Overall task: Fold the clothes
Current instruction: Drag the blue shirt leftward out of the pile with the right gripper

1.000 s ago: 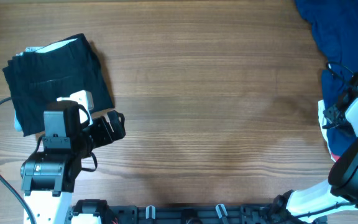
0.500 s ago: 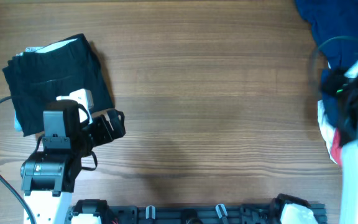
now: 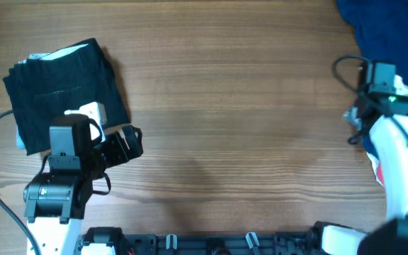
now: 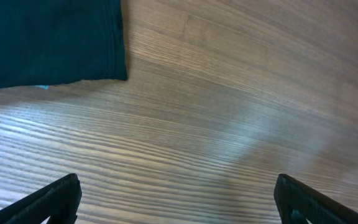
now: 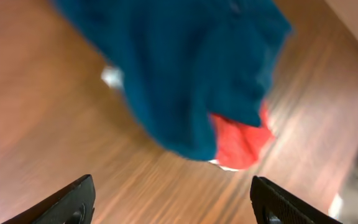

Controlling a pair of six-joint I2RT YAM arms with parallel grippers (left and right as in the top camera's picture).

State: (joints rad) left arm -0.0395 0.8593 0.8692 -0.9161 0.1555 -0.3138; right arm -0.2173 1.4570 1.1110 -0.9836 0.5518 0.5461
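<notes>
The clothes lie in two places. A folded black garment rests at the far left of the table, and its corner shows in the left wrist view. My left gripper stands open just right of it over bare wood, and nothing is between its fingers. A crumpled deep-blue shirt lies piled at the far right. In the blurred right wrist view the blue shirt covers a red garment. My right gripper is open and empty, short of that pile.
The wooden table stretches between the two piles. My right arm runs up the right edge, with a black cable looped at its wrist. The left arm's base and cable sit at the front left.
My right arm has swung quickly, and its wrist is now farther up and left, beside the blue shirt. The left arm and the black garment have not moved.
</notes>
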